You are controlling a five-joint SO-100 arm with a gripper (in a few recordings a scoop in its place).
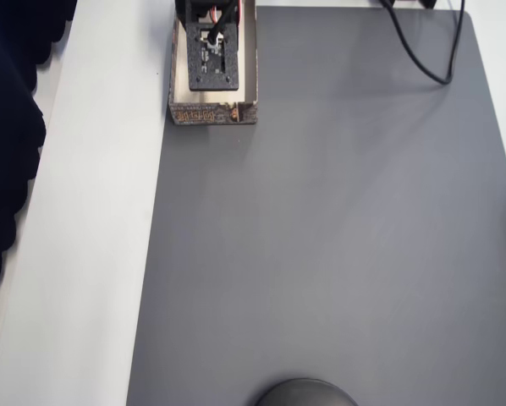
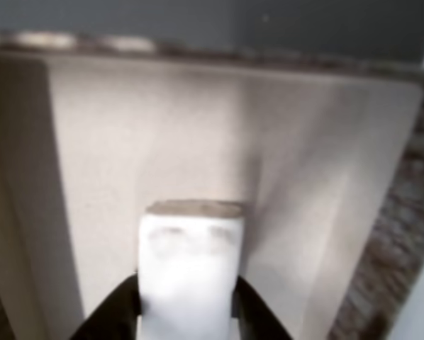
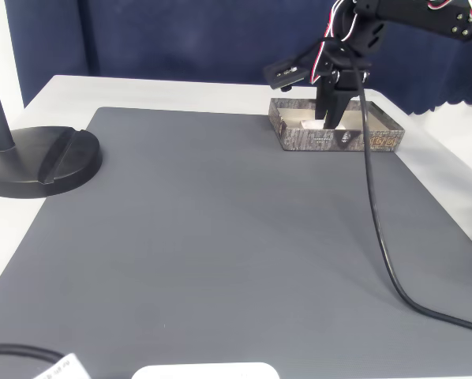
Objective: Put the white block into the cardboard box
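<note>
The gripper (image 2: 187, 322) reaches down inside the cardboard box (image 3: 299, 140), its two dark fingers (image 2: 113, 319) clamped on either side of the white block (image 2: 191, 273), seen in the wrist view. Cream floor lies open ahead of the block up to the far wall, with walls close on both sides. In the fixed view the box sits at the far edge of the grey mat (image 3: 220, 237), broad bare mat stretching in front. In the overhead view the arm's black housing (image 1: 212, 51) covers most of the box interior; the picture edge cuts off the wrist-view fingertips
</note>
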